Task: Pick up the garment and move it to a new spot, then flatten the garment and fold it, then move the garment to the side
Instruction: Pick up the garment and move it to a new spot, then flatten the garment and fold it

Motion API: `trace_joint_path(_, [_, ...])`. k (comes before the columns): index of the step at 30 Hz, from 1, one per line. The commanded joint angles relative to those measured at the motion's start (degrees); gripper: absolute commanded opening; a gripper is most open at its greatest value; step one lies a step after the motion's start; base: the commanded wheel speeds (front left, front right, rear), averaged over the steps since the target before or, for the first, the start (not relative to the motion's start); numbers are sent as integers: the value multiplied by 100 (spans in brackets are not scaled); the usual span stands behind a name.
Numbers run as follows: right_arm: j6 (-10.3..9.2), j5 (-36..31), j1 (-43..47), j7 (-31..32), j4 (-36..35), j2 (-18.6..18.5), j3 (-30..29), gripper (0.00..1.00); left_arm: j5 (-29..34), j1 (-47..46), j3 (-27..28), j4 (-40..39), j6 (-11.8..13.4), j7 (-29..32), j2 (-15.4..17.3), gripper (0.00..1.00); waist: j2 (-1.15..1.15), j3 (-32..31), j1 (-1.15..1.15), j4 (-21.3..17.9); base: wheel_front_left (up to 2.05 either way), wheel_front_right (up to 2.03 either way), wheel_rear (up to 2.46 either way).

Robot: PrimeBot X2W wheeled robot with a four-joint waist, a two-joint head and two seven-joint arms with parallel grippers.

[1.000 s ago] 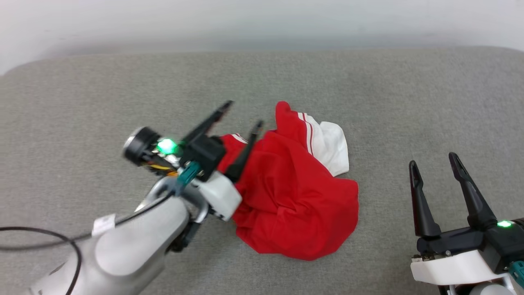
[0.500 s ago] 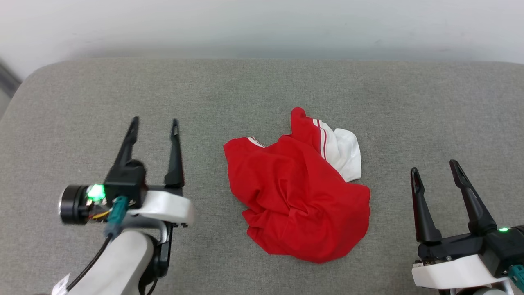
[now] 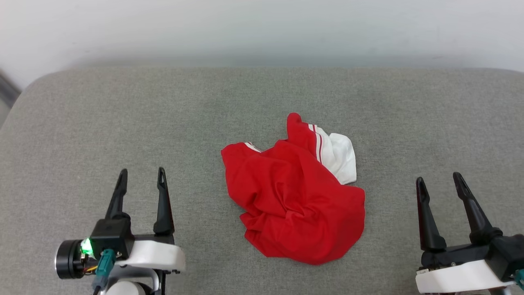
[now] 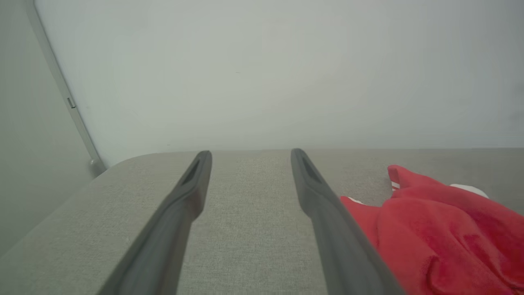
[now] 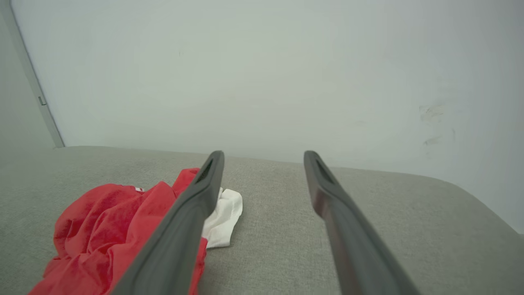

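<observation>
Head view: the garment [image 3: 294, 200] lies crumpled at the middle of the grey fabric-covered tabletop [image 3: 123, 114], its white sleeve [image 3: 339, 157] poking out at the heap's 1 o'clock. The left tool [image 3: 141, 174] sits at the garment's 8 o'clock, fingers spread, holding nothing. The right tool [image 3: 439, 180] sits at 4 o'clock, likewise spread and empty. Both are apart from the cloth. A pale wall [image 3: 262, 28] runs behind at 12 o'clock.

I took the place for a plain test room or lab; my rig faced a wide grey cloth-covered pad [image 3: 123, 123] with rounded corners, set against a bare pale wall [image 3: 262, 28]; a thin grey strip [image 4: 64, 82] ran up that wall, and faint scuffs [image 5: 429, 110] marked it.
</observation>
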Motion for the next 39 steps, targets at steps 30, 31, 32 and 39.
trace_joint_path(30, [-4, 514, 538, -13, 285, 15, 55, 100, 1128, 835, 1363, 386, -1471, -15, -1085, 100, 0, -459, 0, -72, 0, 0, 0])
trace_joint_path(31, [-4, 507, 534, -13, 284, 15, 55, 100, 1151, 836, 1380, 393, -1486, -15, -1099, 100, 0, -462, 0, -74, 0, 0, 0])
trace_joint_path(32, [-4, 500, 531, -12, 283, 15, 53, 100, 1155, 837, 1400, 398, -1505, -15, -1113, 100, 0, -463, 0, -77, 0, 0, 0])
trace_joint_path(39, [-4, 573, 353, -13, 198, 15, -166, 100, 1250, 810, 1497, 440, -1593, -15, -1200, 100, 0, -453, 0, -69, 0, 0, 0])
